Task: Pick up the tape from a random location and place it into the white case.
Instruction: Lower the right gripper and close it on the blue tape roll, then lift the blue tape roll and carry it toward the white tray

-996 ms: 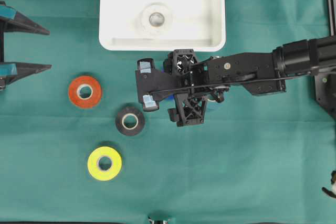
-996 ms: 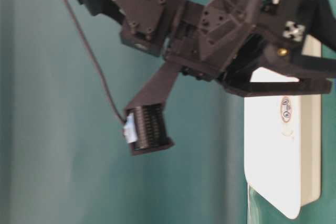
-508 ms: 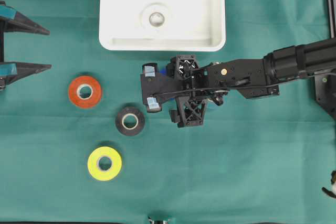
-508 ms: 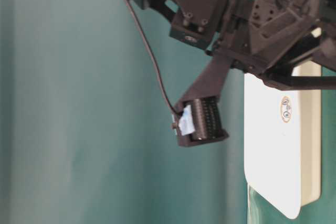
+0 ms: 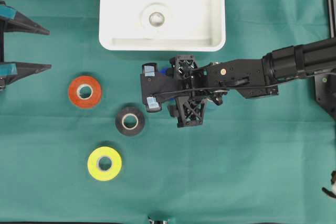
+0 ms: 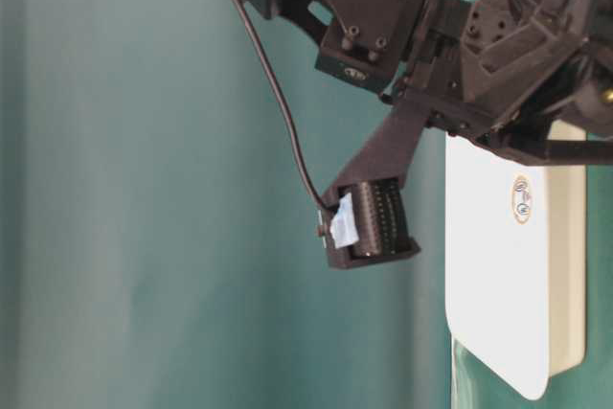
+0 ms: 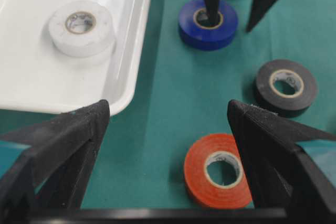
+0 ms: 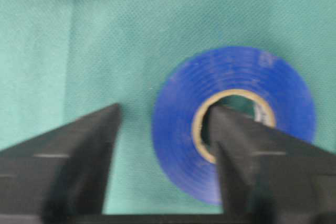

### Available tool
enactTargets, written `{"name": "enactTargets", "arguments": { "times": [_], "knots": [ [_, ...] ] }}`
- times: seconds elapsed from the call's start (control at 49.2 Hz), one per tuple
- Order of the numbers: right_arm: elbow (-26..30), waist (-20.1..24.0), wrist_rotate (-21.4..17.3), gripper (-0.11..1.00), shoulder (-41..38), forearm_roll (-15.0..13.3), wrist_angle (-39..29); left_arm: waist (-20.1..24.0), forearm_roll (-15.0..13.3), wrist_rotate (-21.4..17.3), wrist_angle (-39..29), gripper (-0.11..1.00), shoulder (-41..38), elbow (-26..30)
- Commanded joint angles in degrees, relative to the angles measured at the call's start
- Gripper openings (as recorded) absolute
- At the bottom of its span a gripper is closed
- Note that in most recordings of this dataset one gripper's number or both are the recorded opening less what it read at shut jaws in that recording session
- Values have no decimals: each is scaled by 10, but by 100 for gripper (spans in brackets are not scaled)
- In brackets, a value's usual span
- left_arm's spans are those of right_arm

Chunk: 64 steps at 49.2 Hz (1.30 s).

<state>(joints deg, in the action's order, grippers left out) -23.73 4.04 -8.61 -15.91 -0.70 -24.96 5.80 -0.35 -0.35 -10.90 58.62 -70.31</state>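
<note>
A blue tape roll [image 8: 178,129] lies flat on the green cloth just below the white case [image 5: 210,43]. My right gripper [image 8: 165,114] is down over it, open. One finger stands in the roll's hole, and the other stands outside the roll with a strip of cloth between them. The left wrist view shows the same blue tape roll [image 7: 189,27], with one black finger in its core. In the overhead view only a sliver of blue [image 5: 164,71] shows under my right gripper [image 5: 150,86]. My left gripper [image 5: 50,48] hangs open and empty at the left edge.
A white tape roll [image 5: 156,18] lies inside the case. Orange [image 5: 84,91], black [image 5: 129,120] and yellow [image 5: 104,163] rolls lie on the cloth left of the right gripper. The orange roll [image 7: 202,179] lies just ahead of the left gripper's fingers.
Over the last second the right gripper came down and shifted slightly right onto the blue roll. It has hardly moved in the last half second. The left arm is still.
</note>
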Motion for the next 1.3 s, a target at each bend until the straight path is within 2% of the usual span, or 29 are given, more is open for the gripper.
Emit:
{"name": "enactTargets", "arguments": {
  "times": [0.0, 0.102, 0.732, 1.016, 1.28],
  "knots": [
    [8, -6, 3, 45, 9, -5, 4, 2, -1, 3, 5, 95, -5, 6],
    [7, -10, 3, 31, 11, -7, 4, 2, -1, 5, 5, 95, -5, 6],
    [11, -11, 3, 31, 15, -7, -2, 2, -1, 4, 5, 95, -5, 6],
    [28, -11, 3, 31, 64, -7, -46, 2, -1, 4, 6, 95, -6, 6],
    [65, -11, 3, 31, 122, -7, -122, 2, -1, 4, 6, 95, -5, 6]
  ]
}}
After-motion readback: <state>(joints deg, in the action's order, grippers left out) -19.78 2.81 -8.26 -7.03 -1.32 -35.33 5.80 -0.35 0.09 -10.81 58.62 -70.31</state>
